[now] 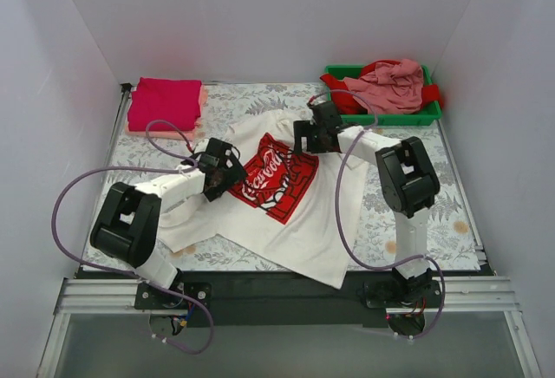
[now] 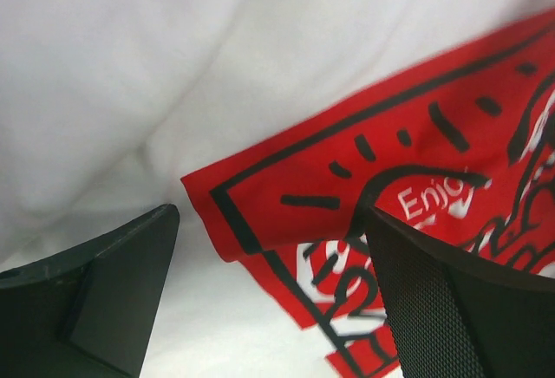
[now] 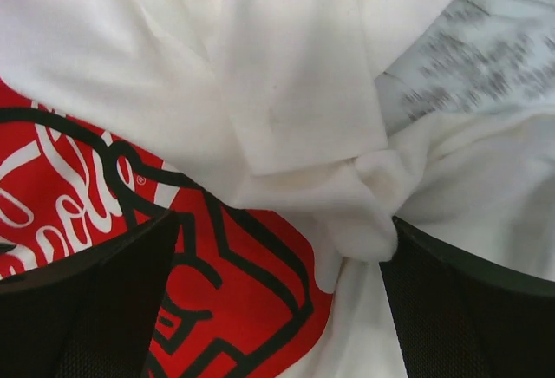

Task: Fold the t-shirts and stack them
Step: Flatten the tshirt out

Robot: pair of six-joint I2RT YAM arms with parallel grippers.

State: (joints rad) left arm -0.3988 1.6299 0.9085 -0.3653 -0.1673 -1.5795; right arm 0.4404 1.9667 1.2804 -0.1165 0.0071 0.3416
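The left gripper [image 1: 227, 174] and right gripper [image 1: 305, 140] hover, fingers spread, over the rumpled white t-shirt [image 1: 303, 222], not yet folded. Beyond it to the left, folded shirts [image 1: 165, 103] sit stacked; beyond it to the right, loose shirts [image 1: 390, 85] wait in a green tray [image 1: 381, 120].

Seen from my overhead camera, the white t-shirt [image 1: 299, 222] lies spread but rumpled at the centre of the floral table cover [image 1: 243, 101]. It is chest up, with its red graphic print [image 1: 273, 179] skewed diagonally. My left wrist camera shows one edge of that print creased over itself. Far left: a crimson t-shirt [image 1: 165, 102], folded, rests on a pale pink t-shirt [image 1: 203, 101]. Far right: a dusty pink t-shirt [image 1: 395, 83] and a red t-shirt [image 1: 347, 101] lie crumpled in the green tray [image 1: 381, 119].
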